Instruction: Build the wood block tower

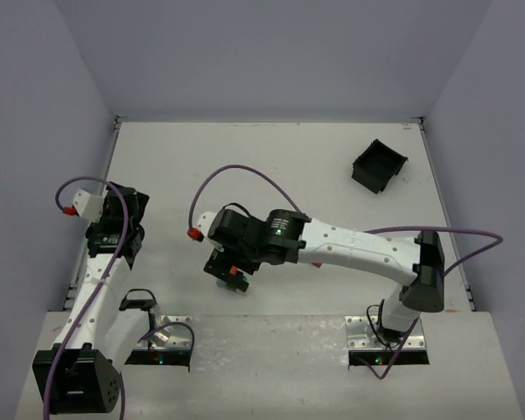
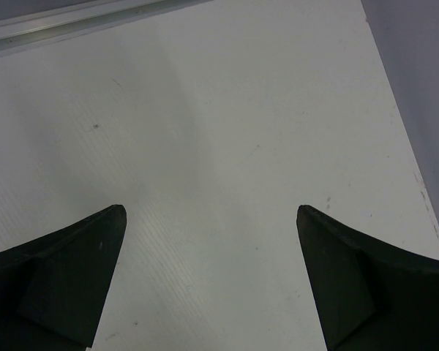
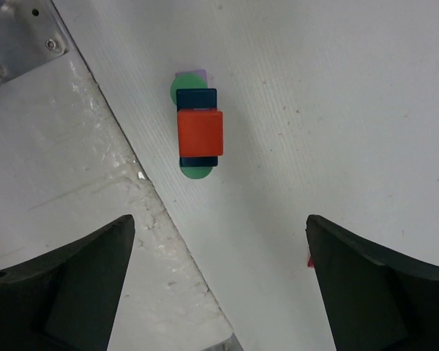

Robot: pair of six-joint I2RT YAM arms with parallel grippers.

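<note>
The tower point(image 3: 200, 131) stands on the white table, seen from straight above in the right wrist view: a red block point(image 3: 200, 132) on top, a blue one point(image 3: 197, 97) under it, green point(image 3: 196, 172) below, a pale purple piece point(image 3: 191, 74) at the far end. My right gripper point(image 3: 219, 219) is open and empty, above and just short of the tower. A small red sliver point(image 3: 309, 259) shows beside its right finger. In the top view the tower point(image 1: 238, 282) peeks out under the right gripper point(image 1: 225, 266). My left gripper point(image 2: 211, 208) is open and empty over bare table at the left point(image 1: 121, 210).
A square black bin point(image 1: 378, 164) sits at the far right of the table. The rough grey mounting platform point(image 3: 58, 183) and a metal bracket point(image 3: 14, 36) lie close beside the tower. A rail point(image 2: 73, 25) borders the table ahead of the left gripper.
</note>
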